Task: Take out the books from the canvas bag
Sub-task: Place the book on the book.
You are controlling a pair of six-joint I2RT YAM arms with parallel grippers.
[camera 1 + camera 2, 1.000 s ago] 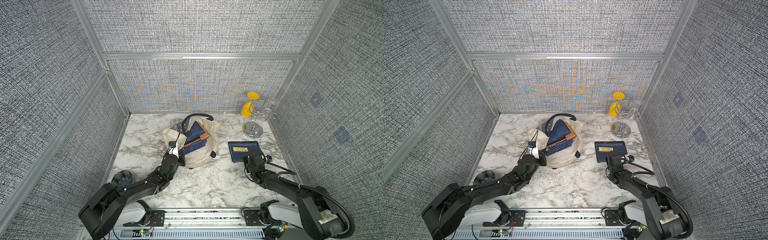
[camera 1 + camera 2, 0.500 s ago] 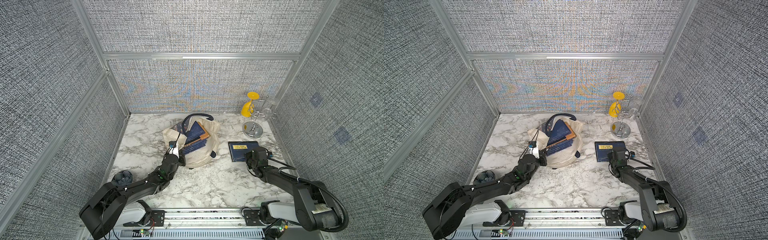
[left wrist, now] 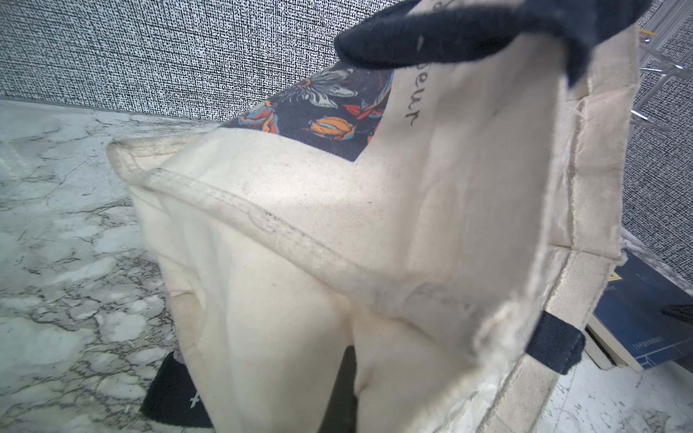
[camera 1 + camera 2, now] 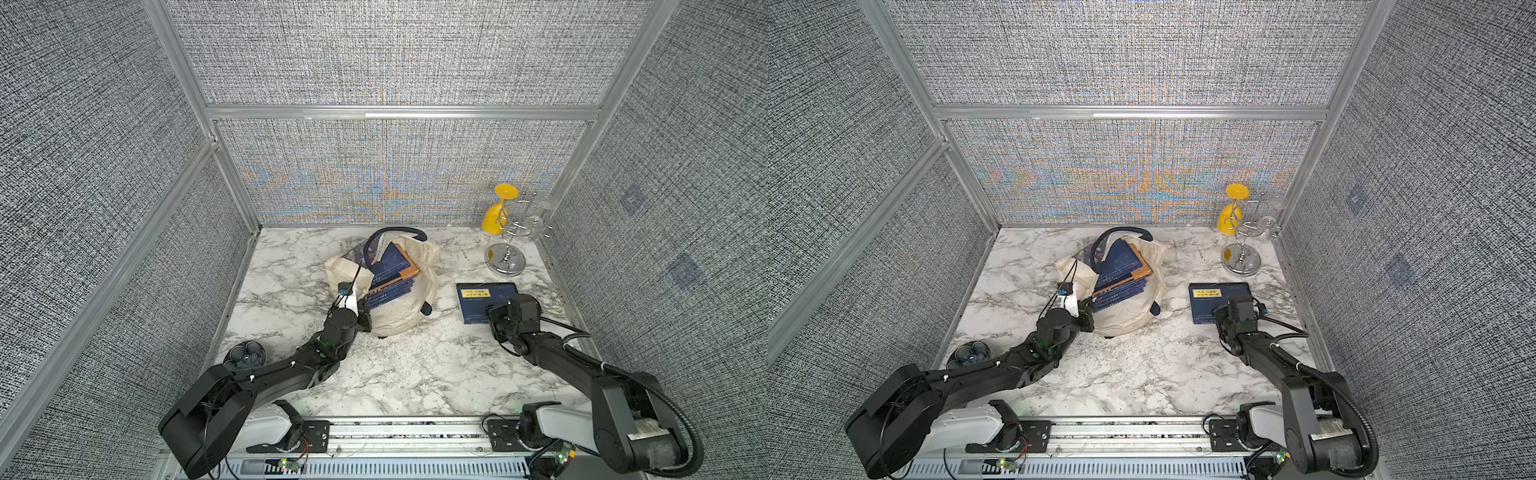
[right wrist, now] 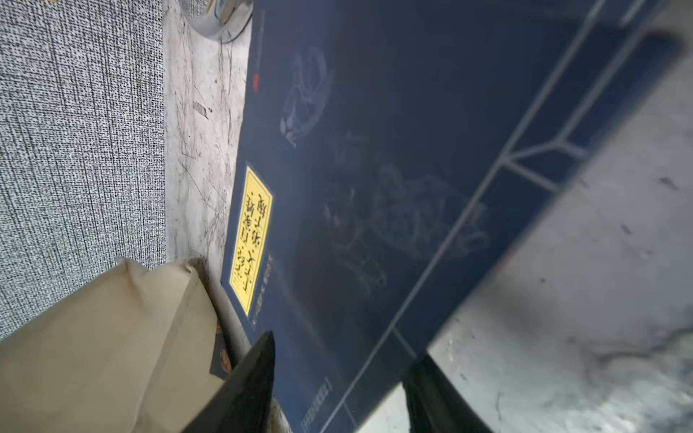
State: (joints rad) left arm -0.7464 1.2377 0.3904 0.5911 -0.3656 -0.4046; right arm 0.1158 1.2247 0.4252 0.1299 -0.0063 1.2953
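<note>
Apparently to keep its mouth open, the left fingers (image 3: 176, 397) are pinching together on the canvas bag (image 4: 399, 320), leaving the books (image 4: 390, 274) inside exposed, while the right fingers (image 5: 243, 386) are standing apart around one book (image 4: 478, 297) of a small stack lying flat on the table (image 4: 415, 365).

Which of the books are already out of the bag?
The small stack of books lying flat on the marble table by the right hand, yellow label up; the other books sit stacked in the canvas bag.
</note>
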